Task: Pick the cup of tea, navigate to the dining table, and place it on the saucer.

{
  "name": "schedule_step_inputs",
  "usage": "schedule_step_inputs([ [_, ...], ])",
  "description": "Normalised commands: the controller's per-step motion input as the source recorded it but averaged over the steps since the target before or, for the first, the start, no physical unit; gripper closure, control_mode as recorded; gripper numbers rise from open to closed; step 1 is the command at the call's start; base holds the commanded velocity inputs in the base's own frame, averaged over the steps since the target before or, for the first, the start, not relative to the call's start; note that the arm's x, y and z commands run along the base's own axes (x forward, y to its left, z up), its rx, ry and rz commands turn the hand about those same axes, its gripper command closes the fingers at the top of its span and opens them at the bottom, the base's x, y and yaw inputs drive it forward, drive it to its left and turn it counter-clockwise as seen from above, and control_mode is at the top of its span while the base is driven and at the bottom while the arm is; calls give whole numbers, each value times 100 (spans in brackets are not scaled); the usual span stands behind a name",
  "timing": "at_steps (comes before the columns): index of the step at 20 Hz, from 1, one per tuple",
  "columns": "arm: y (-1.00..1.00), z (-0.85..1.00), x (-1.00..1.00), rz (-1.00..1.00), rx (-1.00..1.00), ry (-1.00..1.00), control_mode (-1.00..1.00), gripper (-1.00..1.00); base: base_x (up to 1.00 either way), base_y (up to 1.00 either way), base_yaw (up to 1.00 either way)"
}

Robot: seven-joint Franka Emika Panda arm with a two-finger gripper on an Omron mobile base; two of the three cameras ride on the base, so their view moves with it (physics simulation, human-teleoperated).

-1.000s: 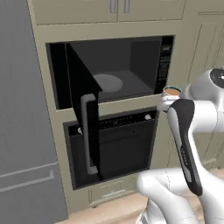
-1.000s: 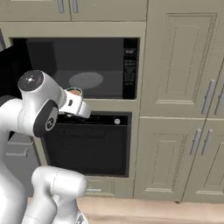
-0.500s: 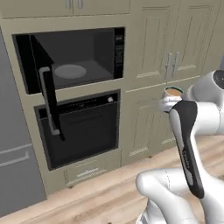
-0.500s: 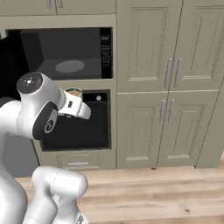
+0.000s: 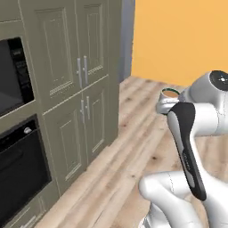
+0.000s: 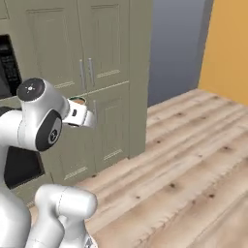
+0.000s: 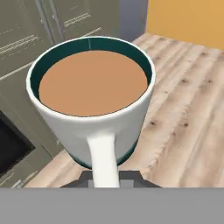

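1. Since half a second ago both base views have swung round: the camera moved with the base, so the microwave (image 5: 11, 75) and the wall oven (image 5: 20, 171) that stood near the middle of the left base view now sit at its left edge
2. Newly in sight are an orange wall (image 5: 178, 40) and a grey-blue wall strip (image 6: 177, 48) beyond the end of the tall cabinets (image 5: 84, 80), with much more of the light wooden floor (image 6: 193, 160) spread across the right base view
3. Relative to the arm, the cup of tea (image 7: 92, 105) sits just as it did in the earlier frames, level and upright in front of the wrist, its brown liquid flat at the rim
4. From the left base view the cup (image 5: 169, 94) shows as a small whitish mug with a brown top, at the end of the white arm, in the air above the floor
5. From the right base view only a sliver of its brown rim (image 6: 77, 100) peeps over the white wrist, in front of the cabinet doors
6. Seen from the hand, the tool (image 7: 105, 177) has its dark tips closed on the white handle at the bottom of the mug, so it is holding the cup by the handle
7. Behind the mug in that view lie cabinet fronts, a dark oven corner at lower left, and floorboards running toward the orange wall
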Motion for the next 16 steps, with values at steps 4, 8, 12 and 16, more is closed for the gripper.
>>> schedule_step_inputs([
  [4, 0, 0, 0, 0, 0, 0, 100, 100, 0, 0, -100],
  [8, 0, 0, 0, 0, 0, 0, 100, 100, 11, 12, -96],
  [12, 0, 0, 0, 0, 0, 0, 100, 100, 15, 53, -78],
  [16, 0, 0, 0, 0, 0, 0, 100, 100, 22, 77, -66],
])
